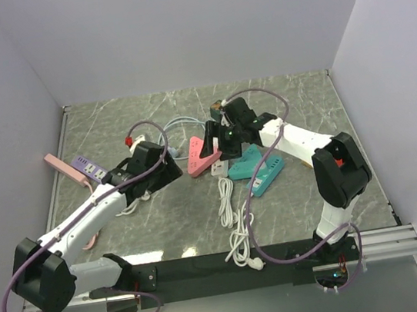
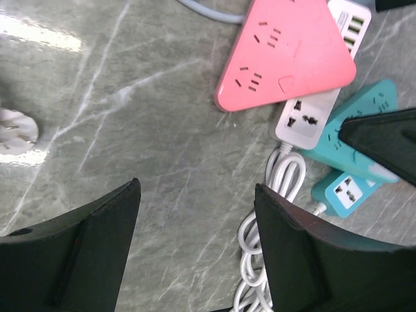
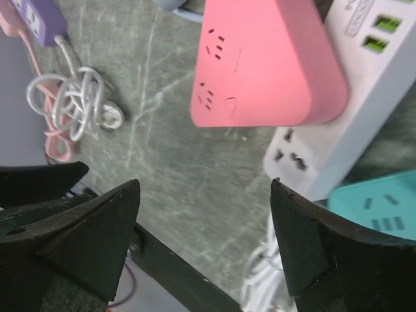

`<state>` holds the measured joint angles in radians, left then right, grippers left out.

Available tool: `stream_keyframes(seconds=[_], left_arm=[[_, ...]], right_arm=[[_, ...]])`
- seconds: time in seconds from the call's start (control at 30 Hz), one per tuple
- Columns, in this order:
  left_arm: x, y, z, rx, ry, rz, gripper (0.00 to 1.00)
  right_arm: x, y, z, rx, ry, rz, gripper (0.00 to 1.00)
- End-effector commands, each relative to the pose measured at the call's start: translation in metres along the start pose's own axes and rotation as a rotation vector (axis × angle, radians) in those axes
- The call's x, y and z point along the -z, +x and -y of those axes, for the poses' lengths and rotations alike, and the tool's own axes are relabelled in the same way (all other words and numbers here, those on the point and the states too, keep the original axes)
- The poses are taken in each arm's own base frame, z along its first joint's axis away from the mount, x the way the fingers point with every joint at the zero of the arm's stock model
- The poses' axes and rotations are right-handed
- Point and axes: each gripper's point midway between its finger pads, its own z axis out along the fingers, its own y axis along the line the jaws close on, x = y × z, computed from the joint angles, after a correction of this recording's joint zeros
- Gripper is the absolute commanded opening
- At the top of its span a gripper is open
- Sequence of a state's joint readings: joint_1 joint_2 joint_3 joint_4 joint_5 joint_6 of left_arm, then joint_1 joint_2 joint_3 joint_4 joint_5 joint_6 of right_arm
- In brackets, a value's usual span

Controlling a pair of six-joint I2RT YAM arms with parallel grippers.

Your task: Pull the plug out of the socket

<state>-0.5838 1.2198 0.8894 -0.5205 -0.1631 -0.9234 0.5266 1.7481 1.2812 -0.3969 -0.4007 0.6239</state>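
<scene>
A pink triangular power strip [image 1: 200,159] lies mid-table; its visible sockets are empty in the left wrist view [image 2: 286,52] and the right wrist view [image 3: 266,65]. A white strip [image 2: 312,114] lies partly under it, and its visible sockets are also empty. My left gripper [image 1: 171,167] is open just left of the pink strip, above bare table [image 2: 195,188]. My right gripper [image 1: 220,148] is open and empty, hovering over the pink and white strips [image 3: 205,185]. I cannot make out a plug seated in any socket.
Teal strips [image 1: 258,169] lie right of the white one. A purple strip [image 1: 88,169] and a pale pink strip [image 1: 57,163] sit at the left with coiled cable [image 3: 71,104]. A white cable bundle [image 1: 234,218] runs toward the near edge. A red cable connector is on my left gripper.
</scene>
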Motion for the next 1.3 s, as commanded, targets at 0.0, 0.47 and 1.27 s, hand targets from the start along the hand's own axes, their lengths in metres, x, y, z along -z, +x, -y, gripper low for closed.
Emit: stream_keyframes(seconds=[0.0, 0.47, 1.27], left_arm=[[0.01, -0.017, -0.004, 0.077, -0.002, 0.08, 0.76], [0.07, -0.03, -0.038, 0.187, -0.008, 0.212, 0.77], [0.095, -0.012, -0.068, 0.153, -0.055, 0.19, 0.76]], right_arm=[[0.002, -0.006, -0.026, -0.097, -0.012, 0.088, 0.88], [-0.053, 0.039, -0.061, -0.316, 0.186, 0.377, 0.96], [-0.106, 0.022, 0.01, -0.597, 0.429, 0.534, 0.96]])
